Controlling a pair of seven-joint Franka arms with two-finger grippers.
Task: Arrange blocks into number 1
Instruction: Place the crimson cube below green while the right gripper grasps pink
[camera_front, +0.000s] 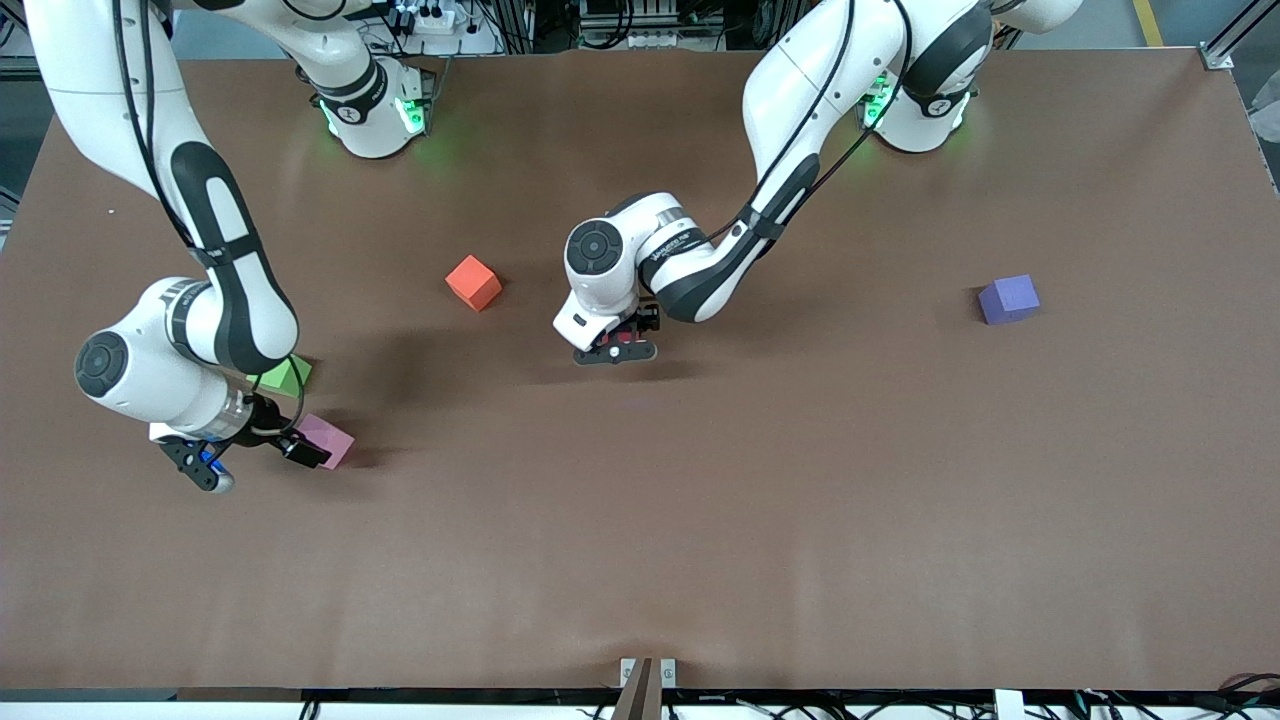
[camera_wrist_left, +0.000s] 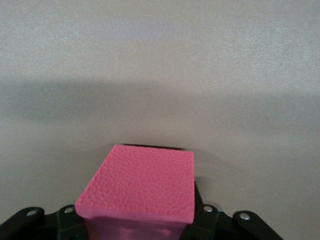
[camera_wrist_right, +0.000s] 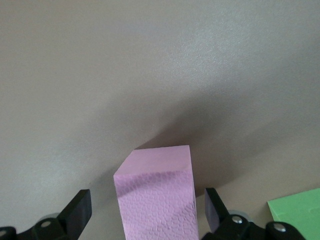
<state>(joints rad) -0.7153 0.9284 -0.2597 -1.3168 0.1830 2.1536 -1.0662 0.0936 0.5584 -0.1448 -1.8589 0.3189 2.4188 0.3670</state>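
Front view: left gripper (camera_front: 615, 350) is low over mid-bench, just nearer the camera than the orange block (camera_front: 473, 282). A sliver of deep pink block (camera_front: 624, 338) shows in it. Jaws look narrow, so I read them as pinching it. Right gripper (camera_front: 262, 467) is down at the right arm's end of the bench (camera_front: 700, 520), at the pale pink block (camera_front: 328, 440). The green block (camera_front: 285, 375) is just beside that one, farther from the camera. The purple block (camera_front: 1008, 299) sits alone toward the left arm's end. No "1" laid out yet.

Left wrist view: the deep pink block (camera_wrist_left: 140, 187) fills the space between the jaws and hides the pads. Its pebbled matte top looks like foam, so expect it to be light, a bit squashy and grippy. You can't tell from here whether it's off the bench.

Right wrist view: jaws are spread, with a fingertip (camera_wrist_right: 75, 212) on each side of the pale pink block (camera_wrist_right: 155, 200) and a gap on both sides, so nothing is gripped. It has the same foam texture. Take it on the two flat side faces, mid-height and square on, with light squeeze only, since too much force will probably dent it or skew it. The green block's (camera_wrist_right: 295, 215) corner is close to one jaw, so mind you don't nudge it when closing.
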